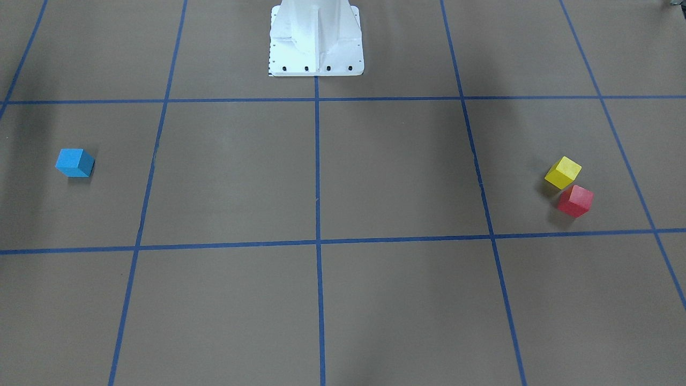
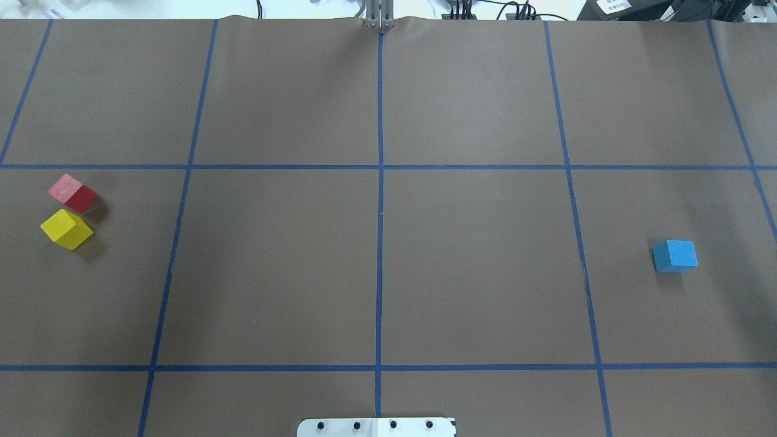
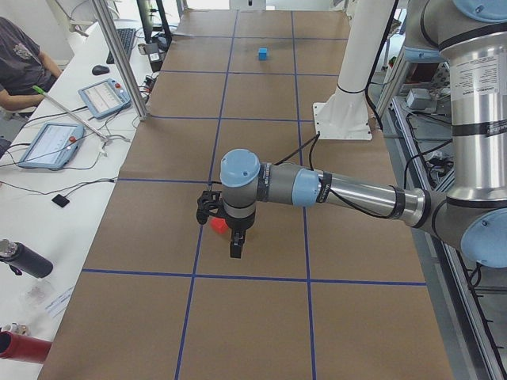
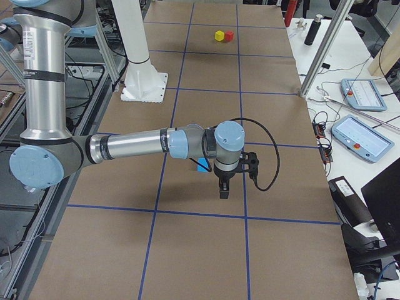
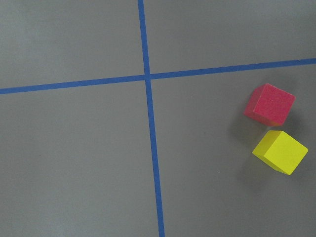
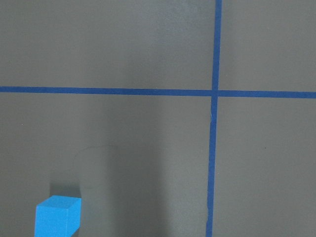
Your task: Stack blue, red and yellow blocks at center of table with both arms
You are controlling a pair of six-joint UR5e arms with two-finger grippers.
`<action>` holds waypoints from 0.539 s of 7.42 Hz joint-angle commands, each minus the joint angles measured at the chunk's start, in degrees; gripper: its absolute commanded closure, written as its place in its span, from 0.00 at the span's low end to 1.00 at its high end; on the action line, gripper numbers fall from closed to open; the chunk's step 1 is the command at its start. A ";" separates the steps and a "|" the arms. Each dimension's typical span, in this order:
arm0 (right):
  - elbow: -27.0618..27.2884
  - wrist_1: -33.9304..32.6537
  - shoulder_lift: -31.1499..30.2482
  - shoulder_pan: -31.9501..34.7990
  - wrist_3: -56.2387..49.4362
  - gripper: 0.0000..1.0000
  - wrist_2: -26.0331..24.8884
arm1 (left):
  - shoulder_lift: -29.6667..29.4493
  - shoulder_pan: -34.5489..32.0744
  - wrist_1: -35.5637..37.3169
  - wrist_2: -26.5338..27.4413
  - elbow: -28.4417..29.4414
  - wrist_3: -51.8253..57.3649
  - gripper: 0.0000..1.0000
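blocks not yet stacked, all well apart from table centre. red block and yellow block are set just beside each other at robot's left, near left claw, both askew to tape grid. blue block is set alone at right, near right claw. state of either claw cannot be told. close neighbour is judged only hindrance to gripping red or yellow.

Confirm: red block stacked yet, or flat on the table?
Not stacked: the red block sits flat on the table, beside the yellow block.
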 commanded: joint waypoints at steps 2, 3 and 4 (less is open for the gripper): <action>-0.08 0.00 -0.13 0.01 0.11 0.00 -0.02 | 1.81 0.04 -0.18 -0.08 2.88 -0.29 0.00; 0.10 0.00 -0.13 0.01 0.11 0.00 -0.02 | 1.73 0.04 -0.18 -0.34 2.11 -0.29 0.00; 0.45 0.00 -0.39 -0.07 0.11 0.00 0.16 | 1.73 0.04 -0.26 -0.43 1.75 -0.29 0.00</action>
